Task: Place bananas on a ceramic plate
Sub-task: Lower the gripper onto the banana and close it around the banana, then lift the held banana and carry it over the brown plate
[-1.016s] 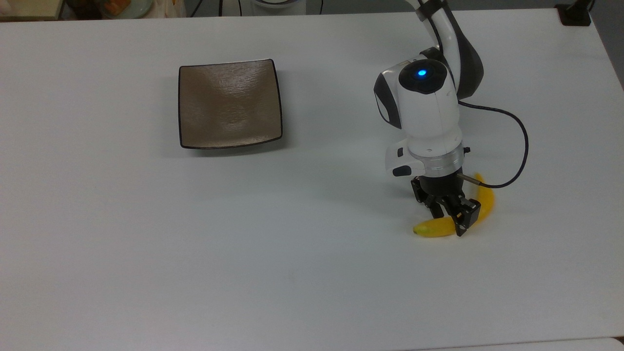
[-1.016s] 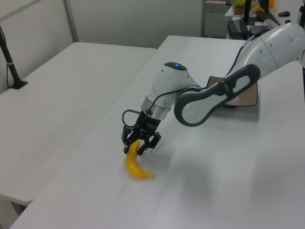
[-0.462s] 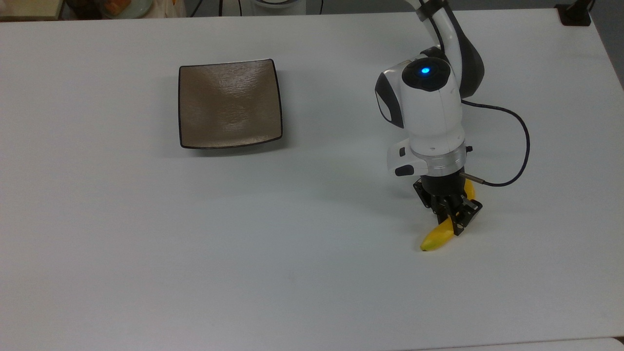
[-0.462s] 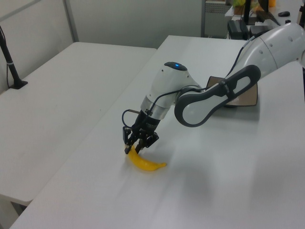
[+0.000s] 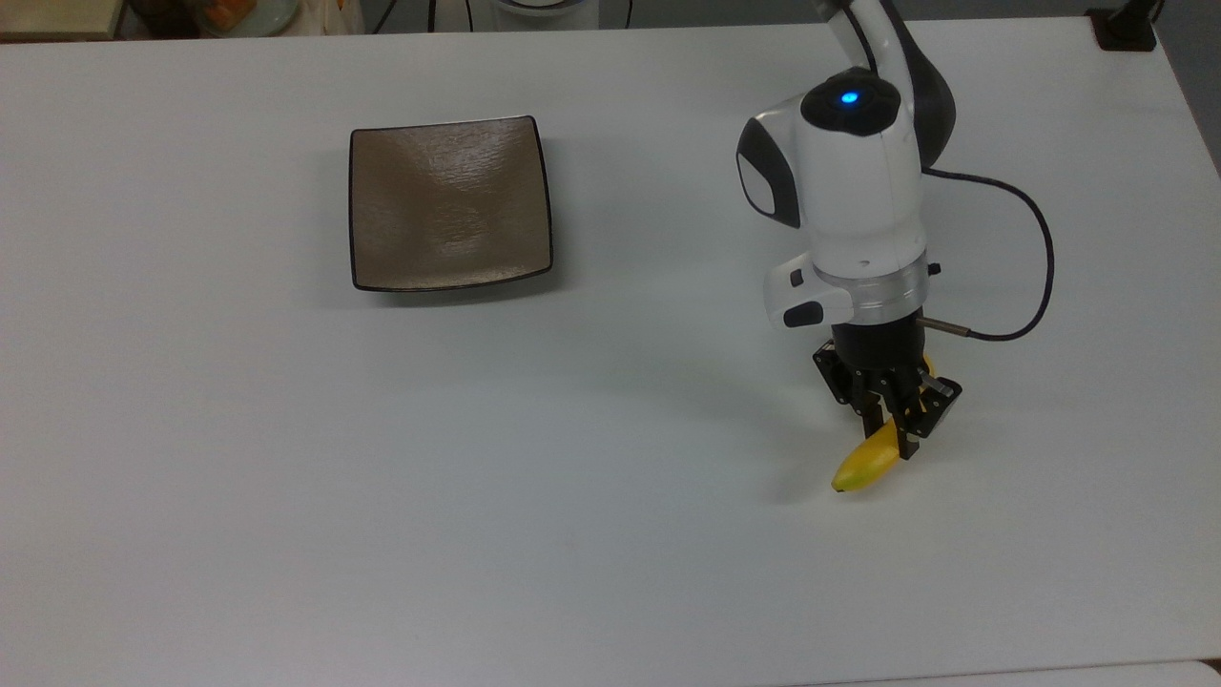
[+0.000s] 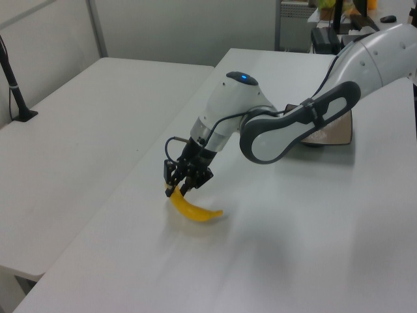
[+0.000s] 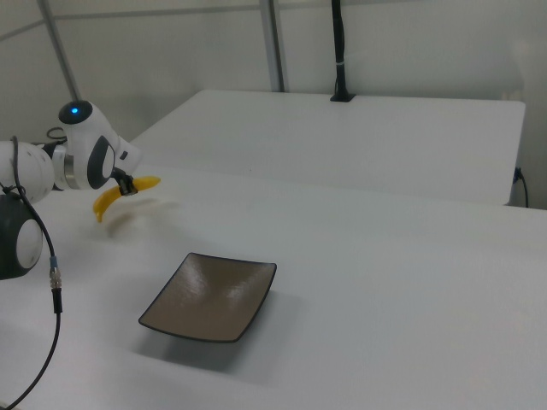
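Claw (image 5: 895,420) closed on the banana (image 5: 868,463), gripping near mid-length, so the fruit hangs out on both sides of the fingers. Lifted just clear of the white bench (image 5: 286,534), judging by the shadow beneath it in the left view. Held near the top view's lower right, well apart from the ceramic plate (image 5: 448,202), which sits flat and bare toward the top view's upper left.

Likely troubles from here:
- Pivoting in the grip: a hold on a smooth, curved skin gives the free ends leverage, so a quick swing toward the plate could twist the banana round between the fingers or let it slide out.
- Dragging: with so little clearance, the drooping tip could catch the bench, or clip the plate's raised edge on arrival.
- Poor landing: banana about as long as the plate is wide, so a skewed release could leave one end hanging over the edge or rolling off the glossy surface.

Materials and shapes:
- Banana (image 6: 193,208): bright yellow, smooth, crescent-shaped, tapering at both ends.
- Plate (image 7: 209,295): square, glossy brown, faintly rippled, thin dark rim, edges curving slightly upward.
- Bench: matte white, plain, flat.
- Claw (image 6: 180,184): black, angular, on a smooth white rounded arm.
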Motion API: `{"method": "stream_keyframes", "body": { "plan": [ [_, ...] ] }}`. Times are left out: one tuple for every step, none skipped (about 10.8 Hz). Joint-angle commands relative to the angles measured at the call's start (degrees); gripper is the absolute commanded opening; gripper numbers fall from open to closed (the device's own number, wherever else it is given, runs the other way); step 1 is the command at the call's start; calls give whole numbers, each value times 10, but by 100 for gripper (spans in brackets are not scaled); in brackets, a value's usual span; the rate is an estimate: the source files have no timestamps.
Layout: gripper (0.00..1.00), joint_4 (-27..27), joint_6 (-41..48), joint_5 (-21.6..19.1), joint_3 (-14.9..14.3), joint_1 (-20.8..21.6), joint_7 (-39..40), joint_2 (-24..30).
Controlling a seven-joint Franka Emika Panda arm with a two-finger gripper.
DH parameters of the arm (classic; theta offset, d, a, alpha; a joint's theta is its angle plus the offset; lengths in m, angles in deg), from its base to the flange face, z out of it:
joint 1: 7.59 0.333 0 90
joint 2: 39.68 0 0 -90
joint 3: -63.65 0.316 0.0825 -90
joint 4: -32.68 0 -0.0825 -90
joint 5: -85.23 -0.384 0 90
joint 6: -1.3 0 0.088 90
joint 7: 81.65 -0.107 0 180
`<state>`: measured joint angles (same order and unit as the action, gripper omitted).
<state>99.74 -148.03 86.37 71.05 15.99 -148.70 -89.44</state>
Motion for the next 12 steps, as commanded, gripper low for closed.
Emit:
{"method": "stream_keyframes", "body": {
  "plan": [
    [16, 35, 56, 33, -19, 2, -14, 50],
    [16, 42, 83, 44, -21, -4, -10, 65],
    [16, 56, 117, 49, -24, -12, 10, 88],
    [16, 75, 143, 48, -24, -21, 38, 109],
    [16, 92, 178, 48, -24, -25, 62, 130],
    [16, 101, 215, 44, -25, -33, 93, 149],
    [16, 108, 258, 40, -24, -47, 127, 164],
    [16, 117, 284, 39, -26, -56, 161, 178],
    [16, 140, 294, 38, -31, -70, 184, 200],
    [16, 173, 302, 38, -37, -76, 214, 227],
    [16, 197, 315, 37, -46, -81, 247, 250],
    [16, 213, 336, 34, -54, -88, 280, 268]
  ]
}}
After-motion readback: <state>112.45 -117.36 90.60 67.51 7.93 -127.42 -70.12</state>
